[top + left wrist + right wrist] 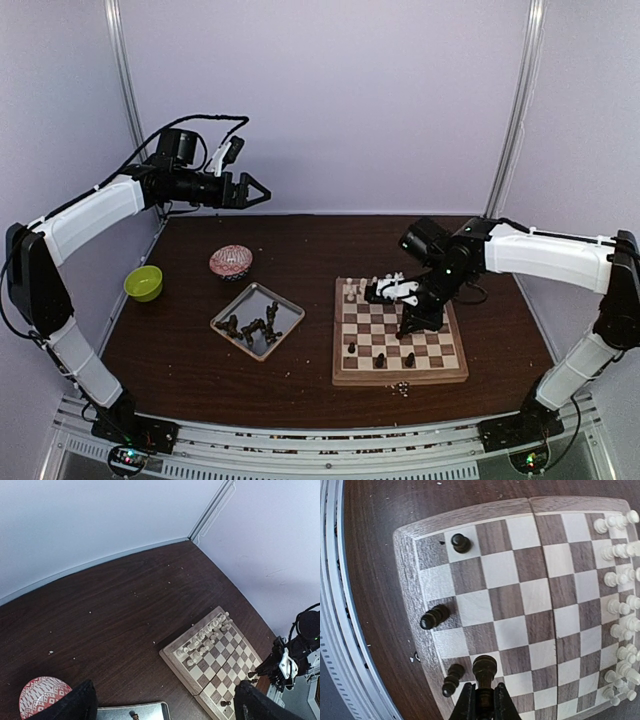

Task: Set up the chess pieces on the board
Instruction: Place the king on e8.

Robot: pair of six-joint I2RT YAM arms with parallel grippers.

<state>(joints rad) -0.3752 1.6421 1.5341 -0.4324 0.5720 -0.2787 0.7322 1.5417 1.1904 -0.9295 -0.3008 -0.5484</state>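
Dark chess piece [484,669] in right gripper [483,692] — long axis along its fingers [465,702].

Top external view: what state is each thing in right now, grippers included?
Left gripper, open, empty, raised above the table.
Right gripper, shut on a dark piece, over the board's near rows.
Board, unfolded flat.
Cream pieces, on the far rows.
Three dark pieces, standing on near squares.
Remaining dark pieces, lying in the tray.
Green bowl, upright, empty.
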